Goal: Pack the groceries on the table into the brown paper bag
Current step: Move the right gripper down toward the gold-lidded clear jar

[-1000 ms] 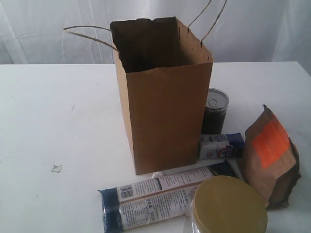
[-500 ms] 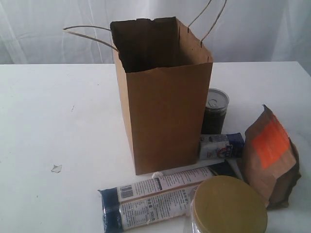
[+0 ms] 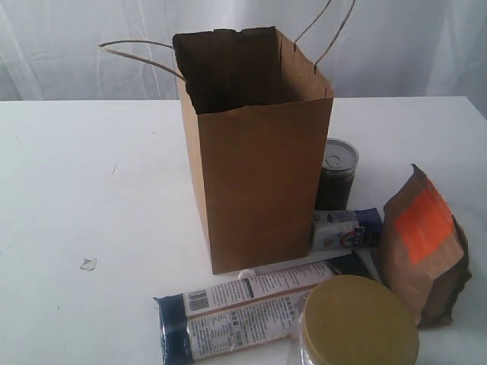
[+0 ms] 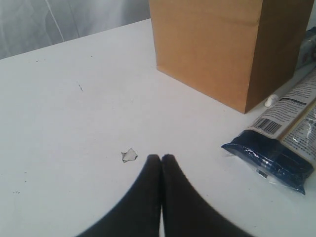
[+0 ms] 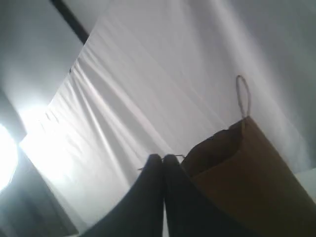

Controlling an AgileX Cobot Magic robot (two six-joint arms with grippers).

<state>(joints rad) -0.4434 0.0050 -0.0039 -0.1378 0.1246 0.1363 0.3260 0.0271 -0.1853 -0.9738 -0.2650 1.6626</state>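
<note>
On the white counter (image 3: 84, 175), the brown paper bag (image 3: 259, 175) stood upright and open. Beside it were the dark silver-lidded can (image 3: 336, 173), small blue-white packet (image 3: 346, 228), brown pouch with orange label (image 3: 422, 243), long navy-tan packet (image 3: 243, 308) and gold-lidded jar (image 3: 358, 323). The left pincer (image 4: 161, 158) and right pincer (image 5: 163, 158) were both pressed closed, holding nothing.

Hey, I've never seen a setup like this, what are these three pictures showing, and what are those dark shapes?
It is a two-armed robot. One camera off the arms shows a brown paper bag standing open on a white table, with a can, small packet, brown pouch, long packet and gold-lidded jar beside it. The other two cameras sit on the wrists. The dark shapes are each arm's tool: left tool over the table, right tool facing the bag. Both are shut, holding nothing.
</note>
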